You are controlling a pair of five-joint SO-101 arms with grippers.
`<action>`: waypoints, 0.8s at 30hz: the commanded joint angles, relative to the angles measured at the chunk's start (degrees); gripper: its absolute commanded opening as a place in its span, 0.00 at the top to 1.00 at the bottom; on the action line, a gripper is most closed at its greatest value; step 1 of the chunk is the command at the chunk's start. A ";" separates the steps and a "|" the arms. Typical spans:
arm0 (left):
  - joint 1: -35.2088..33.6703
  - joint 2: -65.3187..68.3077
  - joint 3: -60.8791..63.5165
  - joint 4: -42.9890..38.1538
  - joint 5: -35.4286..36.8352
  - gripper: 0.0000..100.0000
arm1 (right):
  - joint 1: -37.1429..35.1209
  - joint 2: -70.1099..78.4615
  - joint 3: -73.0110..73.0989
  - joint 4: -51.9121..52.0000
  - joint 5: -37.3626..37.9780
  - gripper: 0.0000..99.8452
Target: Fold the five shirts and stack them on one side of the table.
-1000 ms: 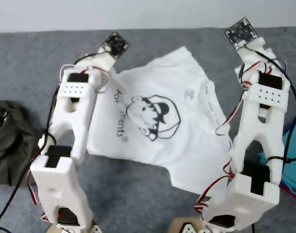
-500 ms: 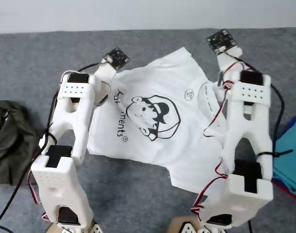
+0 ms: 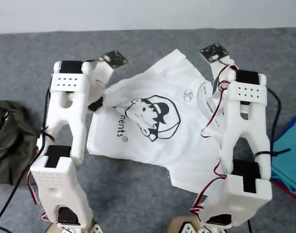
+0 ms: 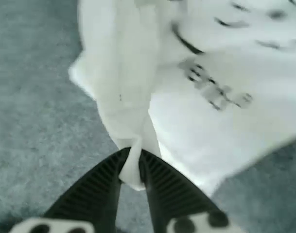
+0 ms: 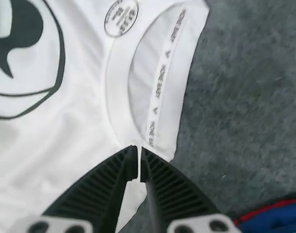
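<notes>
A white shirt (image 3: 152,141) with a black cartoon print lies spread on the grey table, its neck opening (image 3: 204,94) toward the right arm. My left gripper (image 4: 133,167) is shut on a lifted fold of the shirt's edge (image 4: 121,97), which is turned in over the printed lettering (image 3: 119,127). My right gripper (image 5: 138,158) is shut and empty just above the shirt's fabric right beside the collar (image 5: 162,77). In the high view the left arm (image 3: 70,111) stands over the shirt's left edge and the right arm (image 3: 245,116) over its collar side.
A dark olive garment (image 3: 7,138) lies crumpled at the table's left edge. Teal fabric (image 3: 291,153) with a red and blue piece (image 5: 279,213) lies at the right edge. Bare grey table (image 3: 138,194) shows in front of the shirt.
The right arm swung left over the collar. The left arm pulled back and lifted the shirt's left edge inward, covering part of the lettering.
</notes>
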 commanded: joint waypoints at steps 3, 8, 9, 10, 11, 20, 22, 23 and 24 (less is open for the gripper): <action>1.41 -6.59 3.91 3.96 -3.69 1.00 | -0.66 -5.93 -4.13 3.12 -0.44 0.99; 5.19 -15.47 21.32 3.87 -9.67 1.00 | -0.66 -7.78 -4.13 3.03 -0.53 0.99; 5.54 -17.32 24.92 3.78 -10.81 1.00 | -0.75 -7.78 -4.13 2.68 -0.53 0.99; 5.71 -19.16 28.53 3.78 -11.78 1.00 | -0.75 -7.78 -4.13 2.42 -0.53 0.99; 5.71 -20.92 31.69 3.78 -12.75 1.00 | -1.19 -7.69 -4.13 1.54 -0.53 0.99; -1.76 -34.55 49.10 3.60 -22.42 1.00 | -7.87 -7.34 -4.13 -8.66 -0.53 0.99; -3.96 -35.96 50.51 2.20 -23.30 1.00 | -9.45 -5.67 -4.13 -11.56 -0.53 0.99; -5.01 -36.13 51.12 1.05 -23.21 1.00 | -10.24 -4.35 -4.22 -12.62 -0.53 0.99; -5.98 -36.13 51.65 -0.18 -23.21 1.00 | -10.95 -2.95 -4.48 -12.97 -0.53 0.99</action>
